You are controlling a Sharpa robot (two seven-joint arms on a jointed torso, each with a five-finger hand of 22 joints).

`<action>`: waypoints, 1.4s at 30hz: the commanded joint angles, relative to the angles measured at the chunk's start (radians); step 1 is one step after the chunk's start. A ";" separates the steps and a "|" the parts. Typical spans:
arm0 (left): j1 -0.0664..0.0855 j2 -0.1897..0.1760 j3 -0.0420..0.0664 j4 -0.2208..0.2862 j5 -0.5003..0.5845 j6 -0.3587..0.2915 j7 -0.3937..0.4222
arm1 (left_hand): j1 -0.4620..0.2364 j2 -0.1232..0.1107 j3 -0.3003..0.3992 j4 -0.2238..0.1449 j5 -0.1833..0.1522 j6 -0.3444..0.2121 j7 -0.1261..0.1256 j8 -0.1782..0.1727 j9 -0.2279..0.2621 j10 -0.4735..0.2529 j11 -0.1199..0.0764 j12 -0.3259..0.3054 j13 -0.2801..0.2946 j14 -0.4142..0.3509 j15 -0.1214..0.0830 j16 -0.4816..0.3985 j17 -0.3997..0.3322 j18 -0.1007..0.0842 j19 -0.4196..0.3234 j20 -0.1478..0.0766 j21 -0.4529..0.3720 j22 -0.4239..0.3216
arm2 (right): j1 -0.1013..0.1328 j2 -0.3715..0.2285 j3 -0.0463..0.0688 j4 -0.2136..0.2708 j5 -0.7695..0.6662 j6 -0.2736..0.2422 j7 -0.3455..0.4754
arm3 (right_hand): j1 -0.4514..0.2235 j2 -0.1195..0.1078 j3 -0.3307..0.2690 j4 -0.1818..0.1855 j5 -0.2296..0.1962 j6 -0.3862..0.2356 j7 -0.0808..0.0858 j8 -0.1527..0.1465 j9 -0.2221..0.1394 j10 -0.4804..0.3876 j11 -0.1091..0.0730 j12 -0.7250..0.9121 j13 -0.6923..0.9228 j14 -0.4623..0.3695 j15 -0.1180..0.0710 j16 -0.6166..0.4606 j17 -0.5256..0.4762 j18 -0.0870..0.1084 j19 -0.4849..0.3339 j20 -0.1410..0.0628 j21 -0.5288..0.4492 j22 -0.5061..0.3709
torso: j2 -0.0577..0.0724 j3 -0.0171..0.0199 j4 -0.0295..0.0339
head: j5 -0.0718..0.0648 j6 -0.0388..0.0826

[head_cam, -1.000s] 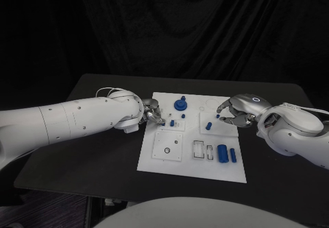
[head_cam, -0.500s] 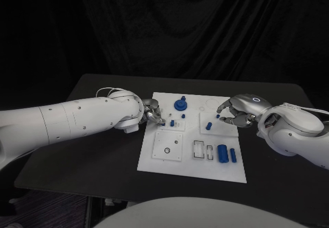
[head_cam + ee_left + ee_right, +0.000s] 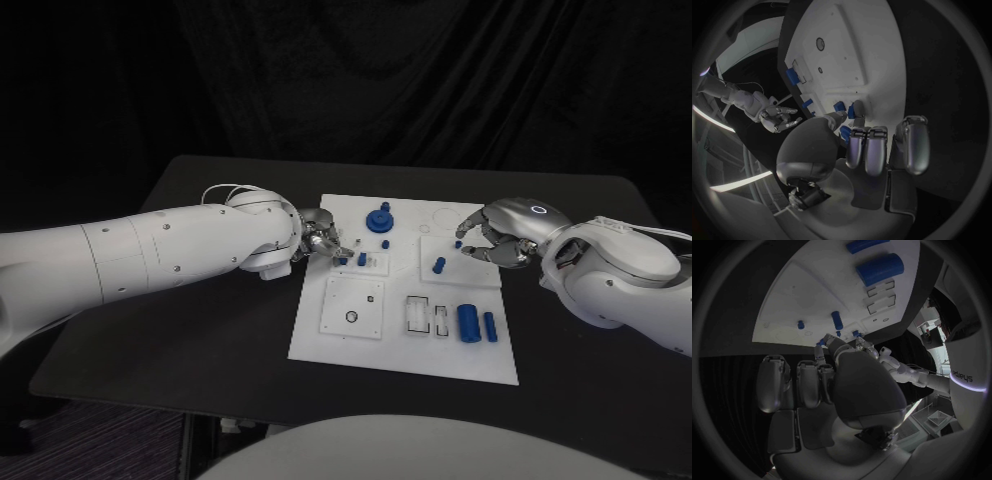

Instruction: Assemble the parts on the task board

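The white task board [image 3: 378,345] lies in the middle of the table. My left hand [image 3: 320,240] is at its left edge, thumb and finger at a small blue part [image 3: 851,111] in a small white plate, beside another small blue piece [image 3: 362,259]. My right hand [image 3: 493,240] hovers over the board's right edge and holds nothing. A tall blue part [image 3: 381,218] stands near the board's far edge, and a blue peg [image 3: 438,265] stands right of centre. Two blue cylinders [image 3: 469,322] lie near the board's right front.
The board has rectangular slots [image 3: 418,312] and a square plate with a round hole [image 3: 352,317] towards the front. Bare black table [image 3: 188,340] surrounds the board on all sides.
The left hand's fingers have shifted slightly at the board's left edge, so a small blue piece now shows at their tips. The right hand has not moved.
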 commanded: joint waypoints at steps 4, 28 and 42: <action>-0.008 0.002 -0.005 -0.003 0.005 0.040 -0.004 | -0.010 0.008 -0.044 0.020 -0.009 0.003 0.011 -0.019 -0.030 0.106 0.010 0.000 0.261 0.104 0.010 0.003 0.263 0.015 0.001 0.010 -0.003 0.194 | -0.003 -0.001 0.001 0.002 -0.003 0.004 -0.017 | 0.009 -0.001 0.006 -0.001 0.005 0.008 0.002 -0.004 -0.002 -0.006 -0.002 -0.007 0.117 0.051 0.001 -0.007 0.003 0.009 0.007 -0.001 -0.005 0.188 | -0.001 0.0005 0.0002 | 0.000 0.000; -0.010 0.000 -0.005 -0.004 0.005 0.026 -0.018 | -0.027 0.092 -0.161 0.040 0.028 0.007 -0.006 0.076 0.059 0.106 -0.003 0.000 0.261 0.104 0.001 0.003 0.263 0.013 0.008 0.004 0.010 0.197 | -0.003 -0.001 0.001 0.001 -0.003 0.006 -0.018 | 0.010 -0.001 0.008 -0.002 0.007 0.008 0.002 -0.004 -0.003 -0.007 -0.001 -0.008 0.117 0.051 0.002 -0.007 0.002 0.010 0.007 0.000 -0.006 0.187 | 0.000 -0.0001 -0.0002 | 0.004 0.000; -0.010 -0.004 -0.005 0.000 0.005 0.009 -0.003 | -0.037 0.143 -0.167 0.042 0.092 0.011 -0.021 0.146 0.137 0.106 -0.015 0.000 0.261 0.104 -0.010 0.003 0.263 0.011 0.014 -0.005 0.019 0.200 | -0.003 -0.002 0.001 0.002 -0.003 0.009 -0.021 | 0.010 0.000 0.010 -0.002 0.008 0.009 0.002 -0.004 -0.004 -0.007 -0.001 -0.007 0.117 0.051 0.002 -0.007 0.003 0.010 0.007 0.000 -0.006 0.187 | -0.001 0.0003 0.0003 | 0.003 0.000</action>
